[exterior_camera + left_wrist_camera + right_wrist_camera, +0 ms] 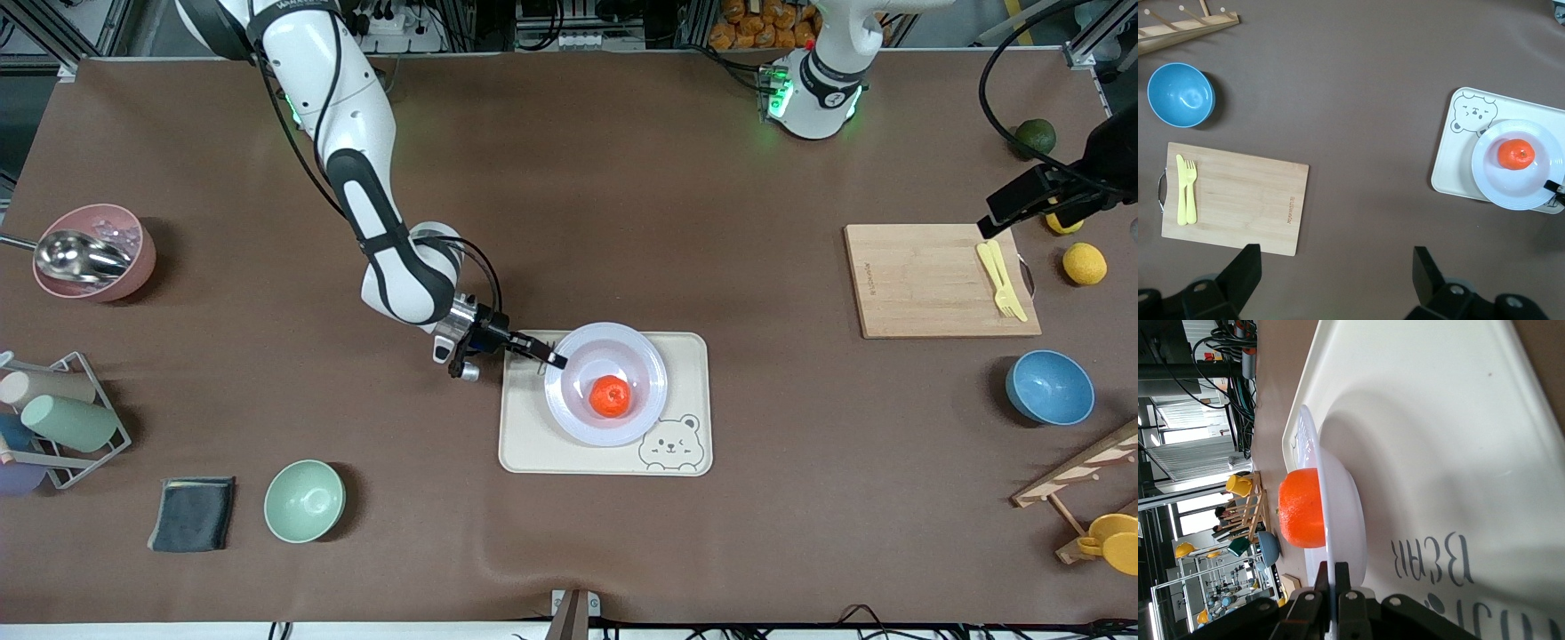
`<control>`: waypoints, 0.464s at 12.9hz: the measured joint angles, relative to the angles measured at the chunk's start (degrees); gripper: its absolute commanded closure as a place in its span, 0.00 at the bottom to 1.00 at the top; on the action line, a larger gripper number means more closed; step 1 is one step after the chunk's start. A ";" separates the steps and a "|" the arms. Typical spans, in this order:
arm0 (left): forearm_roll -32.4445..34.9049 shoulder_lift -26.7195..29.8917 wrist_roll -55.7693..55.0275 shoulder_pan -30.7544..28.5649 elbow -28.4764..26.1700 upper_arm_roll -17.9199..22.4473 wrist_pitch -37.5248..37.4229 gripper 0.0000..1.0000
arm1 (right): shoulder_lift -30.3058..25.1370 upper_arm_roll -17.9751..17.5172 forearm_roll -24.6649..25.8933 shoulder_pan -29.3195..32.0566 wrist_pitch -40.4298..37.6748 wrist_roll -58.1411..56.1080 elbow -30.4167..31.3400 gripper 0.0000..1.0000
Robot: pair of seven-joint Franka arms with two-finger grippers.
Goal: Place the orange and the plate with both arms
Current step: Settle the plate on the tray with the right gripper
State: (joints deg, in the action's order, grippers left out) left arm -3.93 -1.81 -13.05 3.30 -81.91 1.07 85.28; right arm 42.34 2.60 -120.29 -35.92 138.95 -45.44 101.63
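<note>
The pale lavender plate [653, 356] sits on the cream bear-printed tray [533, 444] in the middle of the table. The orange [610, 396] lies in the plate. My right gripper [553, 360] is shut on the plate's rim at the side toward the right arm's end. The right wrist view shows the fingers [1324, 572] pinching the rim, with the plate [1345, 513] and orange [1301, 508] just past them. My left gripper [1031, 203] hangs open and empty high over the cutting board's end of the table. Its wrist view shows its gripper [1335, 257], the plate [1521, 193] and the orange [1515, 154].
A wooden cutting board [942, 280] with a yellow fork and knife lies toward the left arm's end, with a blue bowl [1049, 387], lemons [1085, 263] and a dark green fruit [1035, 136] nearby. A green bowl [304, 500], dark cloth [192, 513] and pink bowl [98, 253] lie toward the right arm's end.
</note>
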 measured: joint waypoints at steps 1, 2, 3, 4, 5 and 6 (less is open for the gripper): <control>0.00 0.00 0.00 -0.07 0.00 0.00 0.00 0.00 | 0.05 -0.02 0.00 -0.06 0.10 0.04 -0.21 0.98; 0.00 0.00 0.00 -0.07 0.00 -0.02 0.00 0.00 | 0.10 -0.01 0.00 -0.05 0.19 0.10 -0.34 0.77; 0.00 0.00 0.00 -0.06 0.00 -0.07 0.00 0.00 | 0.16 0.00 0.00 -0.03 0.28 0.13 -0.44 0.51; 0.00 0.00 0.00 -0.03 0.00 -0.15 0.01 0.00 | 0.23 0.01 0.00 -0.03 0.52 0.19 -0.48 0.50; 0.00 0.00 0.00 0.04 0.00 -0.20 0.05 0.00 | 0.32 0.03 0.00 -0.02 0.76 0.21 -0.49 0.42; 0.00 0.00 0.00 0.11 0.00 -0.22 0.08 0.00 | 0.40 0.05 0.00 0.00 0.85 0.24 -0.49 0.37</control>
State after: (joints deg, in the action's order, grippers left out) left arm -3.93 -1.81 -13.05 3.41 -81.91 0.85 85.36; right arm 42.75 2.64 -120.28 -35.92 139.80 -45.20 101.14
